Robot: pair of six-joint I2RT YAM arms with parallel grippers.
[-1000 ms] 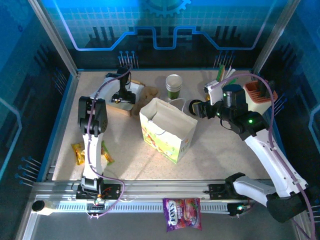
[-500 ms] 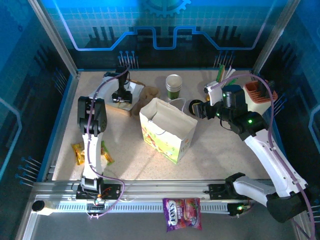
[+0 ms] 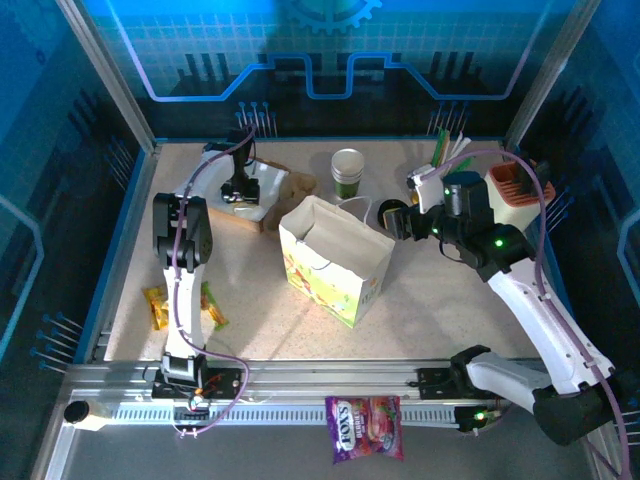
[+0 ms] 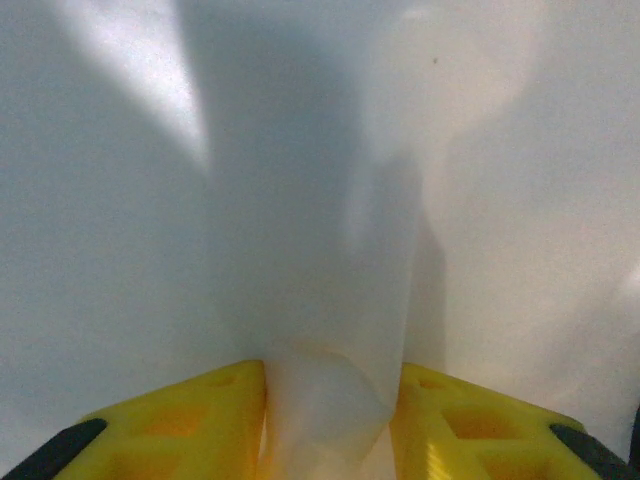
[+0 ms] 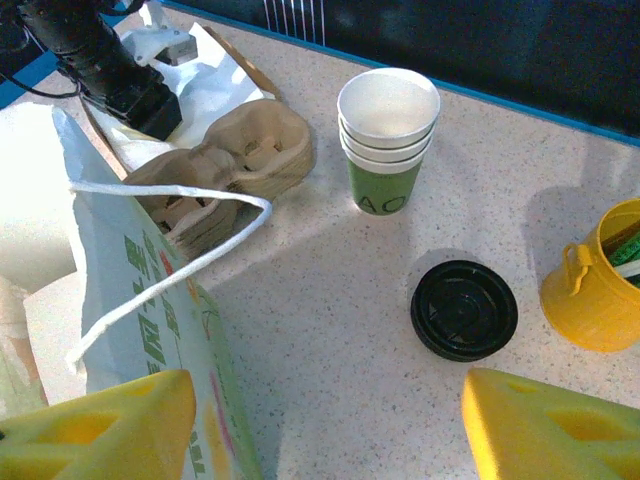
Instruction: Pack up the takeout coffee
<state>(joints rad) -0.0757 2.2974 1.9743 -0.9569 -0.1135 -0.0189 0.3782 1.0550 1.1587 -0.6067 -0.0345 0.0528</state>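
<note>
Blue-lit cell with panelled walls; pale speckled bench (image 3: 440, 290) underneath.

Mid-bench: white flower-printed paper bag (image 3: 335, 270), upright, mouth open, string handle drooping outside the opening.

Behind the bag, far left: pulp cup carrier (image 5: 230, 165), wells apparently empty, just beside a thin white sheet (image 4: 340, 300).

Left fingers (image 4: 180, 420) closing on a raised fold of that sheet, the fold touching both sides.

Far side, right of the carrier: paper cups (image 5: 388, 130), white above and green below, nested in one upright stack. Topmost open and unlidded. Outside the bag, nothing packed yet.

Flat on the bench between the cups and a yellow cup (image 5: 595, 290): one black lid (image 5: 464, 309), apart from both.

Right fingers (image 5: 100, 420) spread wide by the bag's rim, nothing between them.

Risks, as judged:
- Fold narrow and slippery-looking, so likely to slide out or tear under a sharp pull.
- Dragging the sheet could shove the carrier into the cup stack and topple it.
- Nested cups may separate on lifting, or the soft rims may crush under a hard squeeze.
- Handle loop could snag anything lowered in; a light bag may tip if nudged at the wall.
</note>
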